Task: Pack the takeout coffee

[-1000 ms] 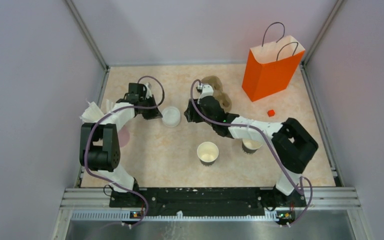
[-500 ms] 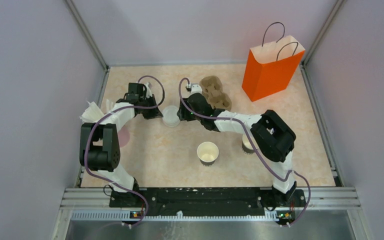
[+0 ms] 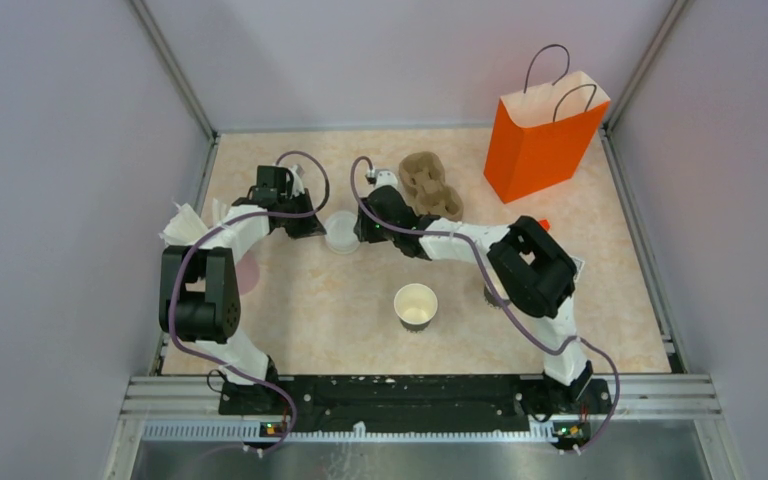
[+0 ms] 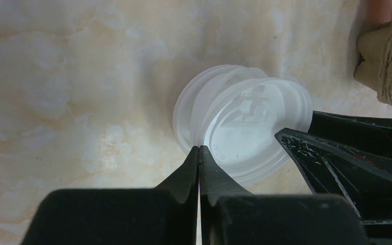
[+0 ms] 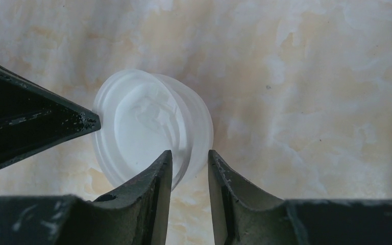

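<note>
A stack of white plastic lids (image 3: pixel 341 232) lies on the table at the back left. My left gripper (image 4: pixel 199 149) is shut, its tips pinching the near rim of the lids (image 4: pixel 250 127). My right gripper (image 5: pixel 190 153) comes from the other side, jaws narrowly open and straddling the rim of the lids (image 5: pixel 143 122). In the top view the two grippers, left (image 3: pixel 322 230) and right (image 3: pixel 360 232), flank the stack. The takeout coffee cup (image 3: pixel 416 305) stands lidless mid-table. A second cup (image 3: pixel 488 292) is mostly hidden under the right arm.
A brown pulp tray (image 3: pixel 430 183) lies behind the right gripper. The orange paper bag (image 3: pixel 545 130) stands upright at the back right. A small orange cube (image 3: pixel 543 224) peeks out by the right elbow. White crumpled paper (image 3: pixel 185 225) sits at the left wall.
The right arm swung left from the pulp tray to the lid stack, and its jaws narrowed around the rim. The left gripper closed on the stack's other side.
</note>
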Controlling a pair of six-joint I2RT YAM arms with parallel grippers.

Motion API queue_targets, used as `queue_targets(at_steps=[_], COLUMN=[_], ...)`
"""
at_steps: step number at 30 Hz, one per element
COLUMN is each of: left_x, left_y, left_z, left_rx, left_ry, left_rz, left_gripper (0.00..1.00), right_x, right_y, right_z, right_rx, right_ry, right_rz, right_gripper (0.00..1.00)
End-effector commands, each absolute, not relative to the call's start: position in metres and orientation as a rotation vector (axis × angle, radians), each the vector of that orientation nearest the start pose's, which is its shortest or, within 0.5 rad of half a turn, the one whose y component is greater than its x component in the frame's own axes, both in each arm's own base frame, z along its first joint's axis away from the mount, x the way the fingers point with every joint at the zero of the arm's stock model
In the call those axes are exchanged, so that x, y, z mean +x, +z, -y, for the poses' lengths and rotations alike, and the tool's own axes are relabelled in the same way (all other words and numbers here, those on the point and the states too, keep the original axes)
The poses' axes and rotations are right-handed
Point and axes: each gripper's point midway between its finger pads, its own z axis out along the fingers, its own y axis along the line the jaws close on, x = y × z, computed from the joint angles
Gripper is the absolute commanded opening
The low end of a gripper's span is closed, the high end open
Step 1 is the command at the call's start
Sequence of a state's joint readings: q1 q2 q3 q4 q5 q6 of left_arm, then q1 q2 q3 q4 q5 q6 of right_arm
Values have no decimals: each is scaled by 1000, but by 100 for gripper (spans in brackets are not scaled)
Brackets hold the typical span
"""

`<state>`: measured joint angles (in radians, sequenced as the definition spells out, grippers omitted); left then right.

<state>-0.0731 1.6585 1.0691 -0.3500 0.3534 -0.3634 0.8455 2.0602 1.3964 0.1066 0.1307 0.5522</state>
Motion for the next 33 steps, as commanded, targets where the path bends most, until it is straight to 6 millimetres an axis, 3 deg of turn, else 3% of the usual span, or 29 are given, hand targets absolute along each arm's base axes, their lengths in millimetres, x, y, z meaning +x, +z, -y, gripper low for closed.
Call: queue_targets(at_steps=[1,2,6,10,13,15,19,23,29,33], left_x=[385,385,385,385,385,384,381,367,335,305], left_y=[96,96,96,101,111,121,148,178,223,256], left_z=[106,106,106,106,104,101,100,111,131,151], left_rx=[-162,-162,-167,-166,-158,-147,-96,0,164,304], left_ry=[-637,-638,-639,-641,-626,-603,-594,-667,-821,-984], left_rz=[-2457,-2457,-2455,-2448,-2432,-2412,-2363,-2313,-2204,-2091], left_gripper=[0,0,2,16,34,46,57,71,95,99], right_x=[395,396,398,397,397,397,395,386,354,317], right_y=[91,91,98,106,117,124,141,172,210,223], right_z=[-429,-429,-428,-430,-429,-429,-424,-415,-388,-371], right_rx=[-219,-219,-207,-222,-215,-212,-224,-251,-362,-478], right_ry=[662,656,659,672,680,685,685,697,721,787], right_rz=[-2159,-2157,-2129,-2119,-2102,-2091,-2072,-2033,-1971,-1964], right_gripper=[30,28,0,0,0,0,0,0,0,0])
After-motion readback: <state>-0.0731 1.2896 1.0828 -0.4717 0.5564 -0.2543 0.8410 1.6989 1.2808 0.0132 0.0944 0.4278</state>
